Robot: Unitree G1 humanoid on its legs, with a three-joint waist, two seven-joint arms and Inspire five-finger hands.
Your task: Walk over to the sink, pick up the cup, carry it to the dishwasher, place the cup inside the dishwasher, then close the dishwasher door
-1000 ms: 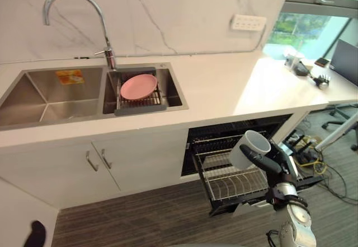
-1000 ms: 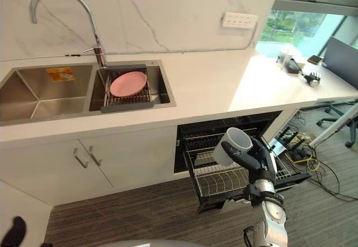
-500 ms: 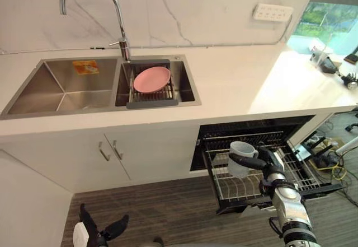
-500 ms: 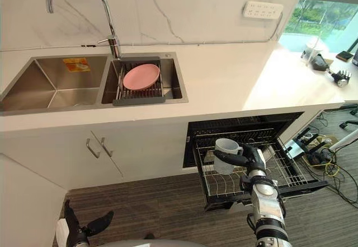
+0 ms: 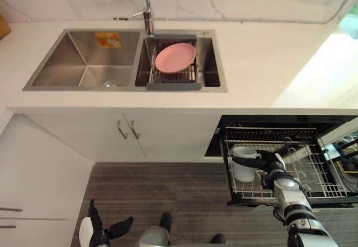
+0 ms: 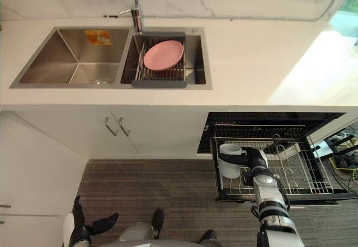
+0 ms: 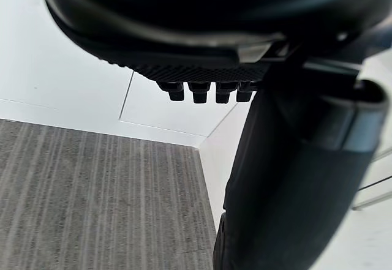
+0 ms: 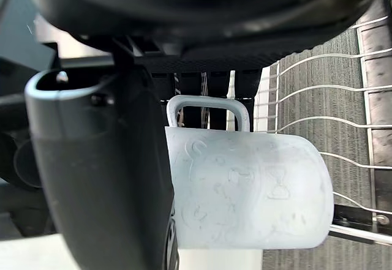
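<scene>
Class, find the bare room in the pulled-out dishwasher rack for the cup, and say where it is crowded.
Bare wire lies in the rack right of the right hand, up to its right rim. The left end is crowded by the cup and the hand.

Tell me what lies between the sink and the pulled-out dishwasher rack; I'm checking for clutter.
Bare white countertop, seen in both eye views: nothing stands on it between the sink and the dishwasher rack, where the right hand holds the cup.

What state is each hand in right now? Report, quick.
Left hand: open, fingers relaxed, holding nothing, in the air beside my body.
Right hand: shut on the white handled cup, at the pulled-out wire dishwasher rack.
</scene>
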